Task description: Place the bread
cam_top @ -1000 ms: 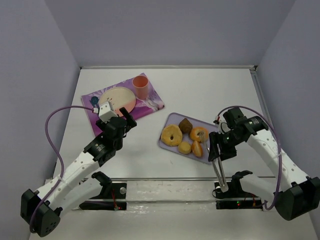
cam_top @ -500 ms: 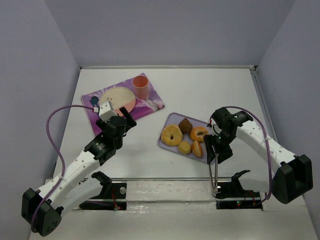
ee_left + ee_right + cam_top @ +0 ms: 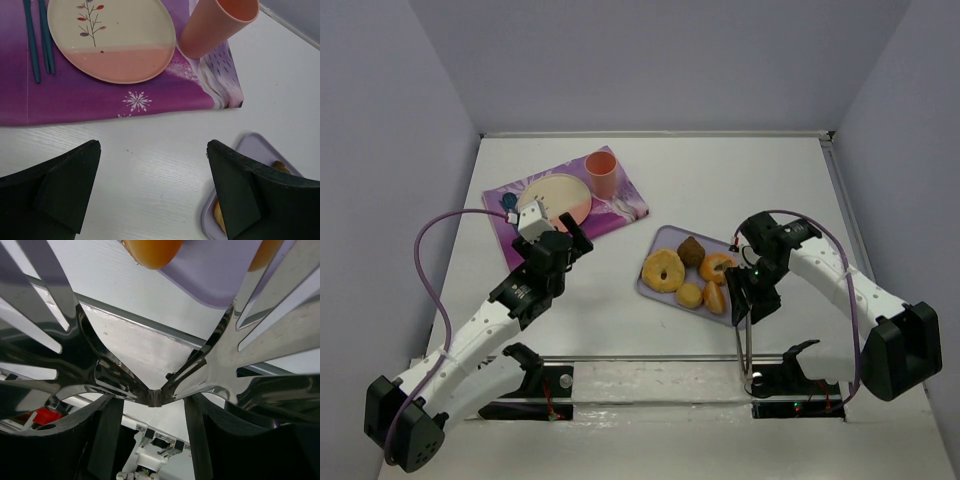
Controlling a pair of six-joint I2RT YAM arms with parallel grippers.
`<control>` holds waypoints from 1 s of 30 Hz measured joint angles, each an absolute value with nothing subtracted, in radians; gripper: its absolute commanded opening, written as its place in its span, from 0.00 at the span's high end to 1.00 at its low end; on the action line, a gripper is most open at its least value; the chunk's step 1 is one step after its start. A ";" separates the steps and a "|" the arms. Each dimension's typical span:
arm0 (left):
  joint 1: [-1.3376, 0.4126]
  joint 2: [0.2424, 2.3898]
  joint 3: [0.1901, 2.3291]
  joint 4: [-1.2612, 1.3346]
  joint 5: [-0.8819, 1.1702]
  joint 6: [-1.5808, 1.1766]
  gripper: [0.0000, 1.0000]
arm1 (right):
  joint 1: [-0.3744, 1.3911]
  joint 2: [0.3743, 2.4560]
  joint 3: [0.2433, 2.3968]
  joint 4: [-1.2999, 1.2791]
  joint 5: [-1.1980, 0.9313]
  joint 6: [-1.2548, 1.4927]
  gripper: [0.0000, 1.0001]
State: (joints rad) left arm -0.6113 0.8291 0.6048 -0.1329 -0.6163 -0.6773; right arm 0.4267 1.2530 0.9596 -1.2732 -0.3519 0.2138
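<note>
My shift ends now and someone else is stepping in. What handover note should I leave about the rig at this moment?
Left pincer: open, holding nothing, above bare table next to the purple placemat.
Right pincer: shut on the metal tongs, at the near right side of the lilac tray.
The bread: lying on the tray among the other pastries, not gripped.
Done: tongs are in hand.
Left: grip the bread with the tongs, lift it and set it down, probably on the plate.
</note>
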 measured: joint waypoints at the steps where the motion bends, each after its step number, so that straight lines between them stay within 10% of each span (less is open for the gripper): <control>1: -0.611 0.830 0.605 -0.133 -0.613 -0.677 0.01 | 0.427 1.256 0.960 -1.273 -0.355 0.213 0.44; 30: -0.593 0.820 0.605 -0.131 -0.602 -0.673 0.01 | 0.427 1.340 1.006 -1.131 -0.326 0.240 0.55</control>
